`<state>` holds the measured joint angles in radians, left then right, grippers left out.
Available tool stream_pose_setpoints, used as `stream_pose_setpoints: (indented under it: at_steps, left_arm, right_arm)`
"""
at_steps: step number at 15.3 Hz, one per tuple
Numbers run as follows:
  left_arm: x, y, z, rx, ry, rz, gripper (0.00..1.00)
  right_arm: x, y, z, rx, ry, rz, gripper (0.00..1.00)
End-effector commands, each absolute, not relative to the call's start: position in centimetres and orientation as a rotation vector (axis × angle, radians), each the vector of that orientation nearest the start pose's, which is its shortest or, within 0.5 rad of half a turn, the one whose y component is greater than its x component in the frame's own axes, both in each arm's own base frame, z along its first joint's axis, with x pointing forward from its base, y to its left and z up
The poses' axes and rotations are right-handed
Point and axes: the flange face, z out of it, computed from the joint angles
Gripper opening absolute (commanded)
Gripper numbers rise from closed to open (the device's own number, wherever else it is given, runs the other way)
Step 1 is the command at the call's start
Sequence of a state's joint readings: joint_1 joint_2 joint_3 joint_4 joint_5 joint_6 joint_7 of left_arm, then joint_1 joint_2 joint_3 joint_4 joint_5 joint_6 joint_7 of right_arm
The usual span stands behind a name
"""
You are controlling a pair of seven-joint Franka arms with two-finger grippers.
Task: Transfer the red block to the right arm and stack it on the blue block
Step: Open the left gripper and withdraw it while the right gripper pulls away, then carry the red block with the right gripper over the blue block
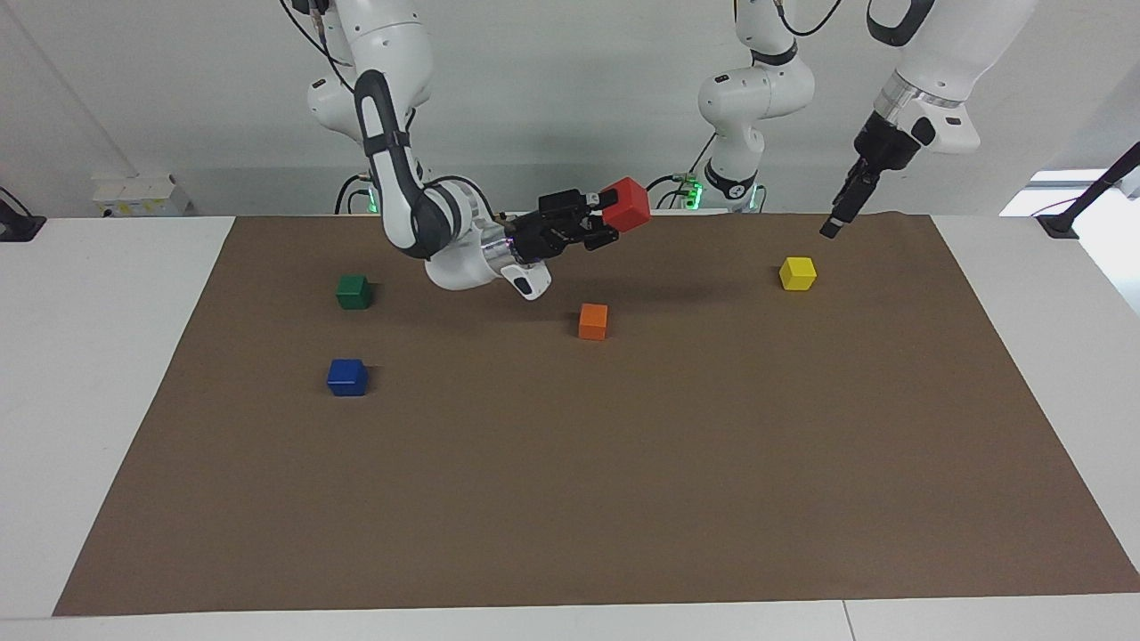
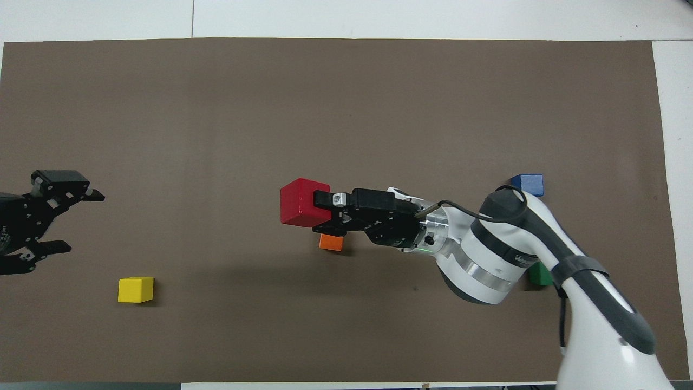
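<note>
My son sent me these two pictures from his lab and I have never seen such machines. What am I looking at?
Two white robot arms work at a table covered by a brown mat. One picture faces the robots from across the table; the other looks down from above their own end. The right gripper is shut on a red block, held in the air over the mat. The left gripper is open and holds nothing, raised off to one side of the yellow block. Also on the mat lie an orange block, a green block and a blue block.
</note>
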<state>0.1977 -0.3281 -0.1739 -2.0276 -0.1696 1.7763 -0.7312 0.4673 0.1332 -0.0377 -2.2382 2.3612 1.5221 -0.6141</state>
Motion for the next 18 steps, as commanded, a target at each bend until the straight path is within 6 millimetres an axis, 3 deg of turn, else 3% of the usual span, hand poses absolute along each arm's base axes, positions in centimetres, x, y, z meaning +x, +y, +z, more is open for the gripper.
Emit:
stream_pose_setpoints:
  at_steps: [1,3,4,8,10,12,15,18]
  left_arm:
    - [47.3,2.5,58.3,-3.017,-0.956,-0.104,1.00]
    - [48.1,3.9,58.7,-3.050,-0.664,-0.098,1.00]
    - [49.1,4.2,59.1,-3.053,-0.596,-0.082,1.00]
    - [54.5,4.5,62.2,-3.014,-0.507,0.030,1.00]
    - [56.2,3.8,62.5,-3.027,-0.476,0.015,1.00]
    - [56.4,5.1,62.4,-3.024,-0.454,0.021,1.00]
    - [54.3,4.4,61.3,-3.043,-0.356,0.105,1.00]
    - [53.5,2.8,60.6,-3.041,-0.334,0.135,1.00]
  right_arm:
    - [47.6,27.6,46.1,-1.079,0.277,0.191,0.00]
    - [47.5,25.0,49.5,-1.210,0.291,0.200,0.00]
    - [47.5,23.8,50.8,-1.263,0.294,0.207,0.00]
    - [47.3,18.9,56.0,-1.478,0.280,0.207,0.00]
    - [47.1,17.0,58.9,-1.632,0.288,0.205,0.00]
    - [47.0,15.1,61.0,-1.771,0.287,0.177,0.00]
    - [46.9,14.1,62.9,-2.019,0.256,0.136,0.00]
    - [46.8,12.2,63.2,-2.205,0.221,0.117,0.00]
